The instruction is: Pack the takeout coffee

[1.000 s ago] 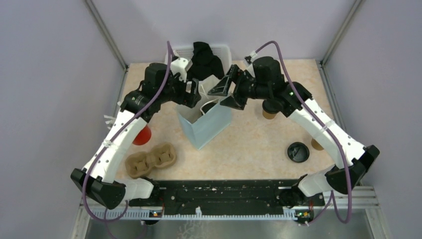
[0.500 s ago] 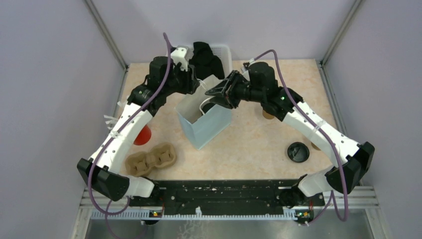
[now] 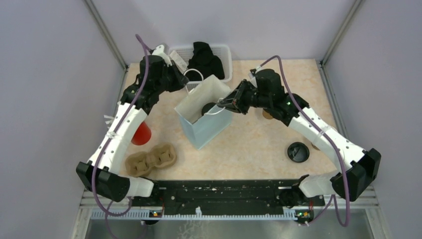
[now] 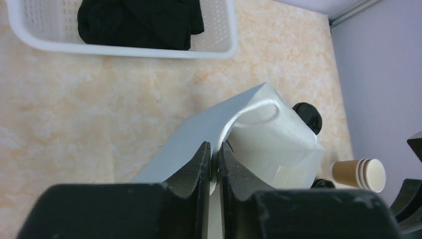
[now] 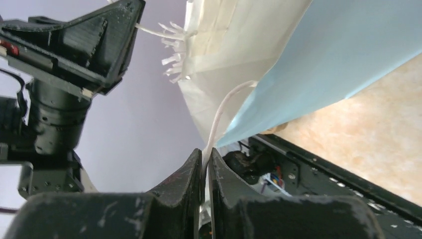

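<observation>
The bag point(image 3: 206, 129) was already open. The left jaws point(image 4: 215, 149) were seen clamped on one string handle point(image 4: 251, 107), and the right jaws point(image 5: 203, 155) were pinched together on the other handle point(image 5: 223, 112). The mouth was stretched wide between the two pairs of jaws, and the white lining was exposed. This was judged to be the readying of the bag, not yet the packing. The coffee point(image 3: 267, 115) was left outside on the counter point(image 3: 249, 144), behind the right jaws on the side away from the bag, and was half hidden by that arm. A dark round shape point(image 3: 209, 107) was seen in the mouth just ahead of the right jaws; what it was could not be told. With both pairs of jaws occupied, it was judged that one handle would have to be released before the coffee could be fetched. A second before, the right jaws had been spread wide above the rim; they had since been lowered and shut on their handle. The left jaws had been drawn back and outward, away from the right jaws, taking their handle along. The mouth had already been open about as wide. The coffee appeared unmoved.
</observation>
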You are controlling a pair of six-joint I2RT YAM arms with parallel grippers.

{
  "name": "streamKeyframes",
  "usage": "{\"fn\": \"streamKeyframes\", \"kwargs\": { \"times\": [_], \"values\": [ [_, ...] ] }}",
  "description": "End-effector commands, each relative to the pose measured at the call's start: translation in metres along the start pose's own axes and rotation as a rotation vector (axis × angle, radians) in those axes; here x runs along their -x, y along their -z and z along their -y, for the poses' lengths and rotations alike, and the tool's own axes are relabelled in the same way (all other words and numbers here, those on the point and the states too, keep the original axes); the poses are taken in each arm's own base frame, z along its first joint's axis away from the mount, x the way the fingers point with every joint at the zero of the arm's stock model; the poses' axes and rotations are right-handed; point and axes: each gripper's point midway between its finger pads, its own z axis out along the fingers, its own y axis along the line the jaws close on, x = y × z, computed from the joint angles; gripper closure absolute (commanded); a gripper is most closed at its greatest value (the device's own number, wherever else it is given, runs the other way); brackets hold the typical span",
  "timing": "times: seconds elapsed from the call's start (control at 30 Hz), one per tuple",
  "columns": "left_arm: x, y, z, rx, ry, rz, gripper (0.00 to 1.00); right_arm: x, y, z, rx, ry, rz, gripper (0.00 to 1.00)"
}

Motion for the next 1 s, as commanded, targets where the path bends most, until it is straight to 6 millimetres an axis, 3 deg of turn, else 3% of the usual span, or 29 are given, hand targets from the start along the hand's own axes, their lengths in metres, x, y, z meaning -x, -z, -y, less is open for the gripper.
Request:
{"fn": "streamKeyframes", "kwargs": {
  "times": [0.0, 0.1, 0.27, 0.4, 0.53, 0.83, 0.97],
  "values": [
    [-0.013, 0.002, -0.011, -0.026, 0.194, -0.08, 0.87, -0.002, 0.013, 0.007, 0.065, 0.208, -0.076, 0.93],
    [-0.022, 0.004, -0.022, -0.041, 0.261, -0.13, 0.9, 0.003, 0.013, 0.021, 0.056, 0.309, -0.131, 1.0],
    [-0.037, 0.008, -0.028, -0.056, 0.339, -0.186, 0.94, 0.017, 0.02, 0.039, 0.038, 0.435, -0.18, 1.0],
    [-0.054, 0.012, -0.015, -0.131, 0.437, -0.249, 0.99, 0.03, 0.025, 0.057, 0.004, 0.479, -0.231, 1.0],
    [-0.069, 0.019, 0.0, -0.205, 0.564, -0.323, 1.0, 0.05, 0.026, 0.061, -0.011, 0.523, -0.232, 1.0],
    [-0.097, 0.04, 0.019, -0.231, 0.687, -0.43, 1.0, 0.093, 0.006, 0.065, -0.103, 0.614, -0.194, 1.0],
    [-0.124, 0.046, 0.025, -0.219, 0.726, -0.49, 1.0, 0.108, -0.007, 0.068, -0.131, 0.642, -0.186, 1.0]
  ]
}}
